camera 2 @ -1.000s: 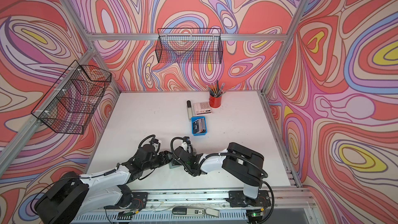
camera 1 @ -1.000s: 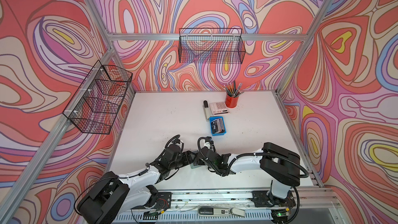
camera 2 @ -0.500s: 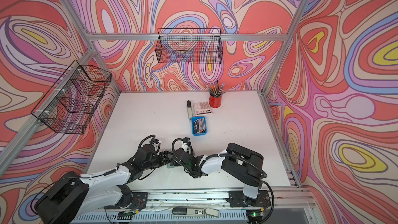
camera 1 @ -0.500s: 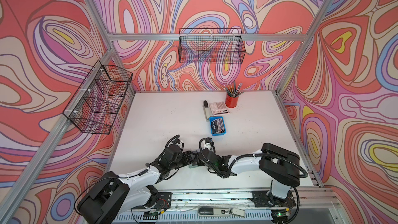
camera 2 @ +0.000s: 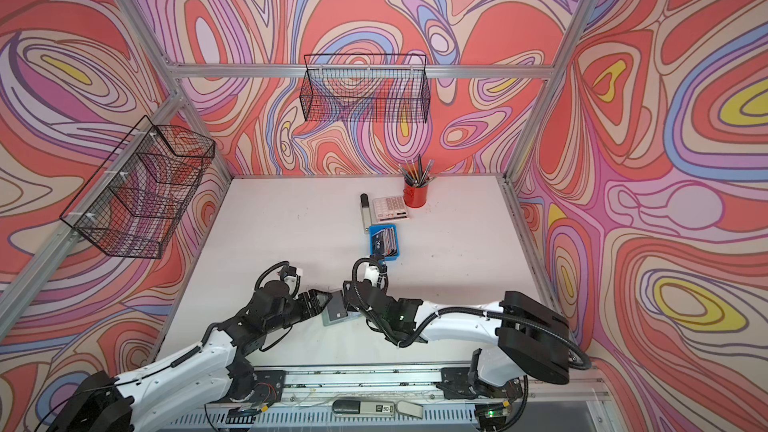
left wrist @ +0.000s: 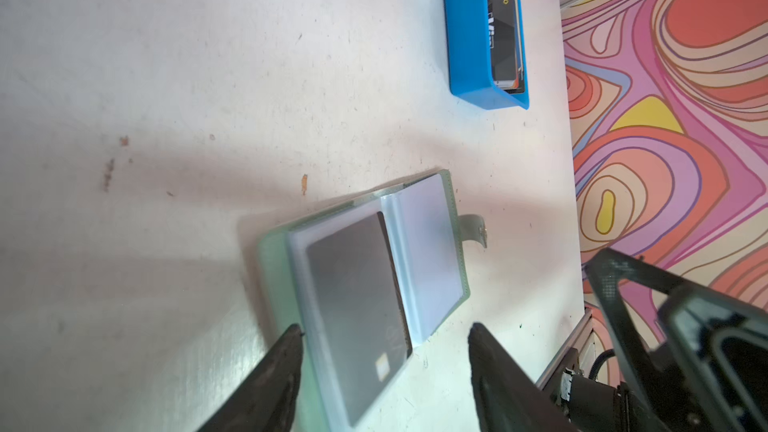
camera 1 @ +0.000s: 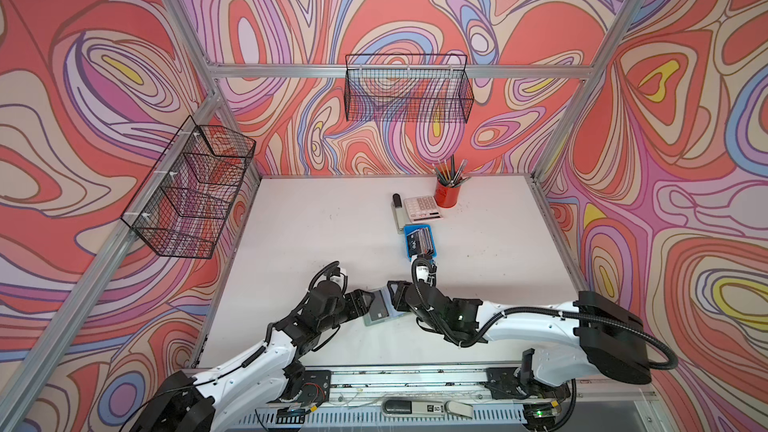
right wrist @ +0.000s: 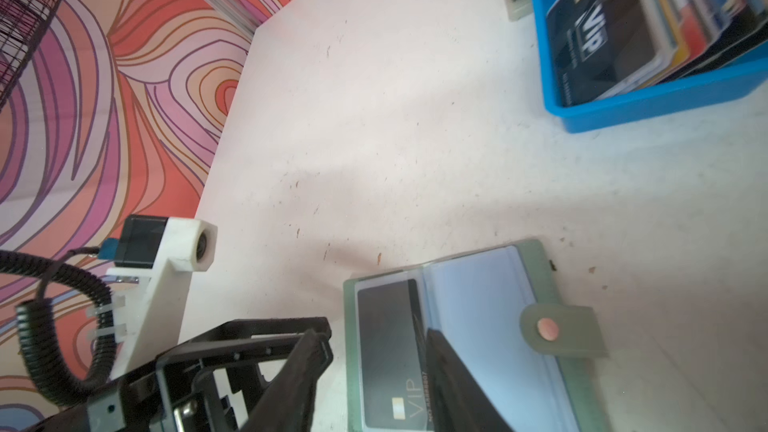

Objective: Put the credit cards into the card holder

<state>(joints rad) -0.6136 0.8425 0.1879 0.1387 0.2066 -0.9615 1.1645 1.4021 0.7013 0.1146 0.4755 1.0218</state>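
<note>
**Holder open, one card in, stack in the tray**

Swirly pink-and-orange walls all round, and down on the white table [camera 1: 316, 222] the card holder [left wrist: 428, 251] lies flat and open near the front edge, right between the two arms. One grey card [left wrist: 353, 297] sits inside a clear sleeve on one page; the facing sleeve looks empty. Left hand [left wrist: 384, 330] is spread wide, fingers either side of the holder's end, clamping nothing. Right hand [right wrist: 376, 334] is apart too, one finger lying over the fold, gripping nothing I can see.

Over to the stack of cards [right wrist: 598, 35]: leaning on edge in the blue tray [right wrist: 648, 105], well apart from the holder. They should be light, stiff and slick, so pinch a raised edge across the faces. Sleeves look floppy; the holder will likely slide unless pinned. Tray wall crowds the reach. Calculator [camera 1: 420, 206] and red pencil cup [camera 1: 448, 195] stand behind it.
</note>
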